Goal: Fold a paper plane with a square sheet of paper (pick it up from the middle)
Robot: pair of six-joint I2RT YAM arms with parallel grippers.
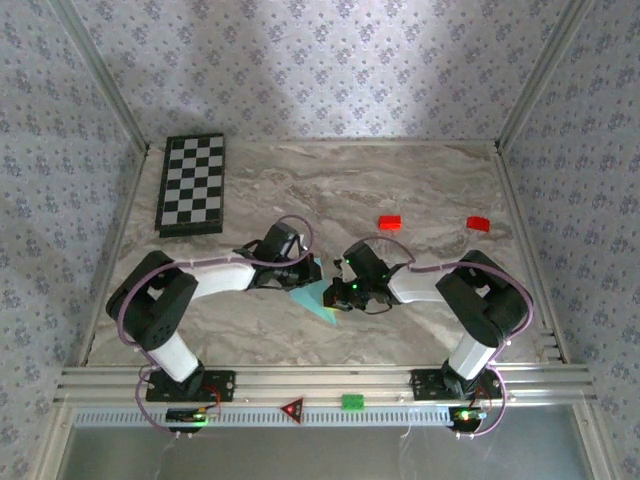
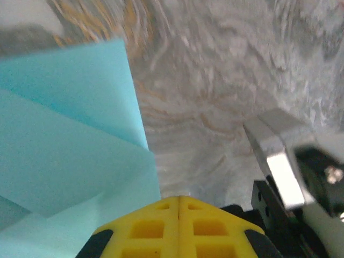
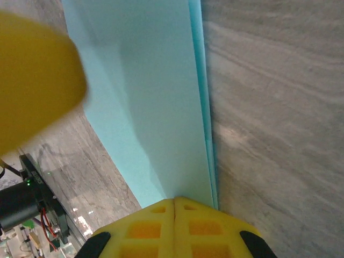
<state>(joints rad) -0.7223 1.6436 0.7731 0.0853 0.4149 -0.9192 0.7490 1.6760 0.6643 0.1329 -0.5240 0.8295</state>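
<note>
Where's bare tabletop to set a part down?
Free: back centre, between checkerboard and left red block; front centre, between paper plane and front rail. Crowded: mid-table, where left gripper and right gripper meet at the plane.

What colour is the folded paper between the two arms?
Light cyan-blue; the paper shows best in the right wrist view.

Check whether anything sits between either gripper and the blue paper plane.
Nothing visible does. The left gripper and the right gripper are both shut, with their fingers right at the paper plane. The two red blocks lie farther back on the table, well apart from it.
</note>
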